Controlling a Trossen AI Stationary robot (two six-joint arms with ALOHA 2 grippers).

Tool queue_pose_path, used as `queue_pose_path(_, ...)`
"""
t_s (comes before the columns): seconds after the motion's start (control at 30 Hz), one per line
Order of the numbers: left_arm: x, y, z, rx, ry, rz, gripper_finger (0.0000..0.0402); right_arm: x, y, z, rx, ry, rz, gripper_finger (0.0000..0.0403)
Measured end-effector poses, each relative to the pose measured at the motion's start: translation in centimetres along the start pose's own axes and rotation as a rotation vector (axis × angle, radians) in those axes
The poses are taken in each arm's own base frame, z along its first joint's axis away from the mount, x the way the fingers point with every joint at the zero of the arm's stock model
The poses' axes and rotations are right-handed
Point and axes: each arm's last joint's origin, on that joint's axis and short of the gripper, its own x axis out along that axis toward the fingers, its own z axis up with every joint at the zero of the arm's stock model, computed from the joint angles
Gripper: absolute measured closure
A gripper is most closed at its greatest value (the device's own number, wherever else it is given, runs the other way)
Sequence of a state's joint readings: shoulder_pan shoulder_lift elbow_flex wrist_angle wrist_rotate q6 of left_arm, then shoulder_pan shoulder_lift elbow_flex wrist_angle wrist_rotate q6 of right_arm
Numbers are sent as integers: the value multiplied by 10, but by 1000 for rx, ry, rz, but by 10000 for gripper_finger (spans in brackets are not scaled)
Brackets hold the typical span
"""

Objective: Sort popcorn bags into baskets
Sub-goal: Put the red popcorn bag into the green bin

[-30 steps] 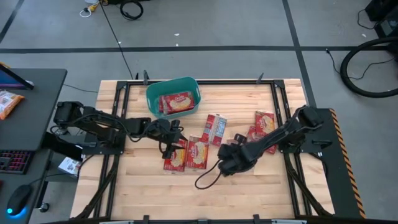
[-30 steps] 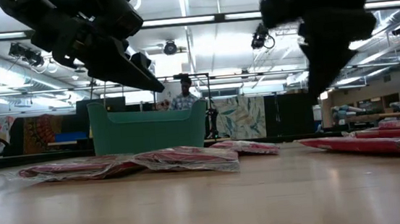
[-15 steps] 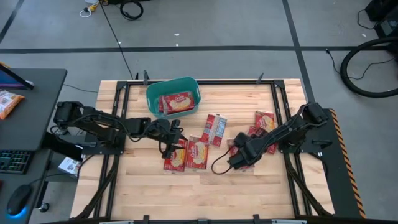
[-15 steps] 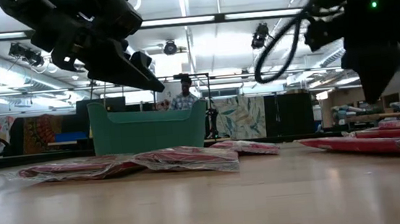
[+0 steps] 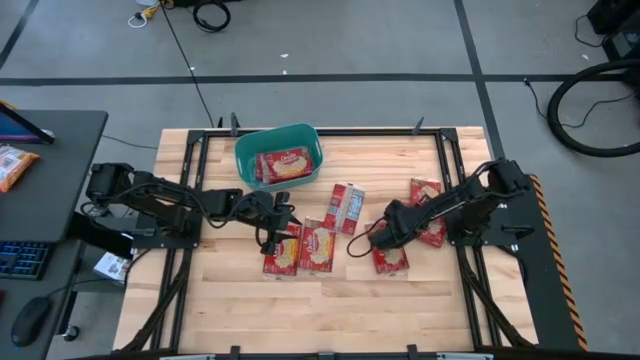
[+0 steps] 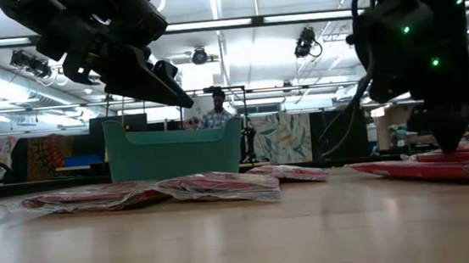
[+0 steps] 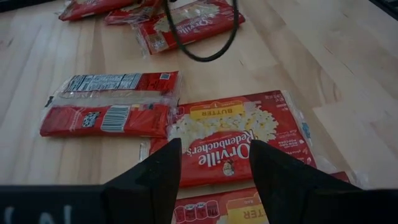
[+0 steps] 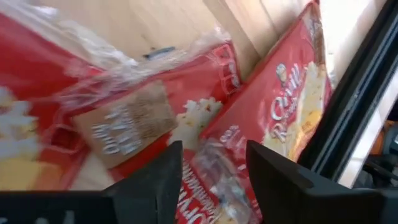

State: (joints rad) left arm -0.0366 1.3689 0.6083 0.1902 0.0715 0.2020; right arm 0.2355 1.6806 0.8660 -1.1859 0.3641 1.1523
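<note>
The teal basket (image 5: 246,152) stands at the table's far side with red popcorn packets (image 5: 285,164) lying flat in it. My left gripper (image 5: 274,232) hovers open above two packets side by side (image 5: 300,250); in its wrist view the fingers straddle a label-up packet (image 7: 239,146) without touching. Another packet (image 5: 347,207) lies back side up mid-table. My right gripper (image 5: 393,224) is open and low over overlapping packets (image 5: 428,198) at the right; the wrist view shows them close beneath it (image 8: 292,99). My right gripper (image 8: 208,180) comes from above, pointing down at the overlapping packets (image 6: 425,166), which lie flat on the table. Its open fingers stand on either side of a crinkled packet edge (image 8: 211,155). I cannot tell whether they touch it.
A black cable (image 5: 360,245) loops from the right gripper over the table. A dark metal frame (image 5: 450,170) rims the wooden top. An orange snack bag (image 5: 15,165) lies on the side desk at left. Bare wood (image 5: 330,310) stretches along the near edge.
My right gripper has swung from the table's near middle toward the right and far side, and has come down low over the packets at the right. The cable loop has followed it. The left arm and all packets have kept still.
</note>
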Motion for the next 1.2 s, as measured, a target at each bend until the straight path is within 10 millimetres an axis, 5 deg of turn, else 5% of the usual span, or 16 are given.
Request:
queue_pose_path(0.33,0,0,0,-2,1,0,209,19,-7,7,-29,92,22,222)
queue_pose_path(0.73,0,0,0,-7,1,0,209,17,-6,6,-121,74,17,372)
queue_pose_path(0.97,0,0,0,-6,0,0,209,-8,-4,11,-152,51,15,388)
queue_pose_path(1.2,0,-4,1,52,-2,18,209,-62,6,19,-230,-134,68,396)
